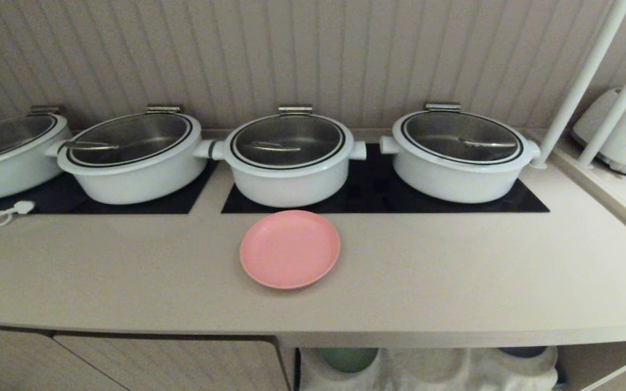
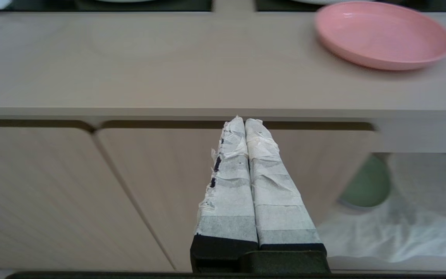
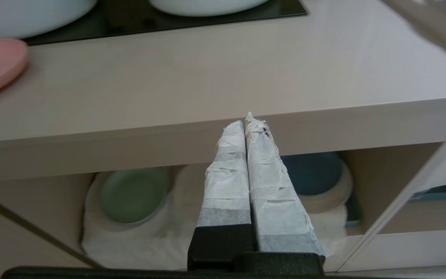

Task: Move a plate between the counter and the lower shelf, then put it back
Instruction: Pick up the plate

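Pink plate (image 1: pixel 290 249) flat on counter (image 1: pixel 454 260)

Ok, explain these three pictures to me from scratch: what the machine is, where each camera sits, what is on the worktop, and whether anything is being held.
This is a wheeled robot with two arms, each ending in a two-fingered tool. The wide picture comes from a camera on its head, looking down at the long beige counter. The other two come from cameras on its wrists, looking along the fingers.

On the counter lies the round salmon-pink plate, in front of the white lidded pots that stand on black glass hob panels.

Under the counter is the lower shelf, covered with an off-white cloth; a green plate and a dark blue plate rest there.

The left tool and the right tool, both wrapped in white tape, point at the counter's front edge, fingers pressed together. Neither holds anything.
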